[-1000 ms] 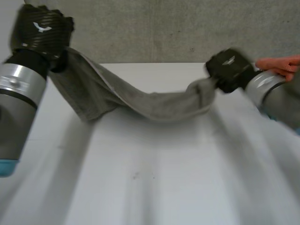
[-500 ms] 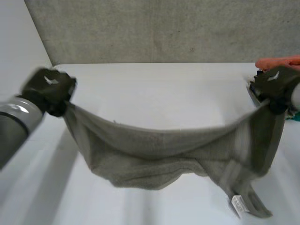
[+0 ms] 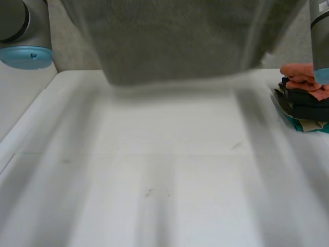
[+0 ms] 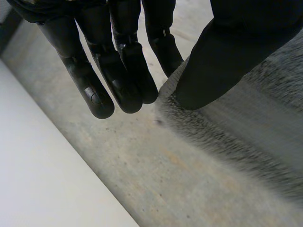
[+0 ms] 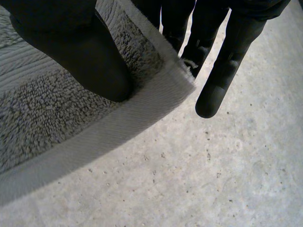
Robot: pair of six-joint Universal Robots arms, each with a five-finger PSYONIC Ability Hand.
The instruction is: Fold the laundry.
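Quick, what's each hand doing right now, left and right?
Left hand: shut, pinching the grey terry towel between thumb and fingers.
Right hand: shut, pinching a corner of the same towel.

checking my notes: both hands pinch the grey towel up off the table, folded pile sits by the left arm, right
No: the head view shows the folded pile by the right arm. The left hand and right hand do pinch the grey towel above the table.

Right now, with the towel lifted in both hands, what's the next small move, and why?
Probably lower both hands together so the towel touches down on the table and can be laid flat. It hangs spread out, above the tabletop, and the left hand and right hand each pinch its top edge. Keep clear of the folded stack.
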